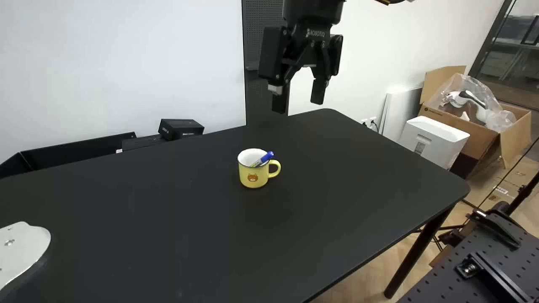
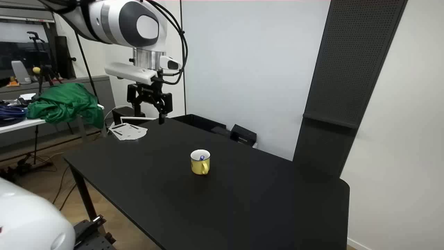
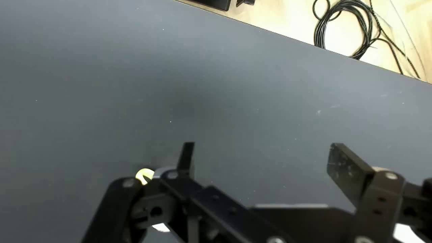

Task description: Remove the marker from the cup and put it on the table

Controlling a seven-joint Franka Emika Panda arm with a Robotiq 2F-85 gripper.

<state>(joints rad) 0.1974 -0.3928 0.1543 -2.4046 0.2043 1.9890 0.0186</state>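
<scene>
I am holding my fingers (image 1: 318, 92) wide, higher than the mug (image 1: 252, 171), whose marker (image 1: 264, 159), likely light and stiff, is looking best pinched by its protruding blue end.

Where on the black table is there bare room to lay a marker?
In an exterior view, the black table shows wide bare patches: one between the yellow mug and the edge beside the white box, one between the mug and the pale plate. Crowded: the mug, with the blue marker leaning in it, and the plate.
</scene>
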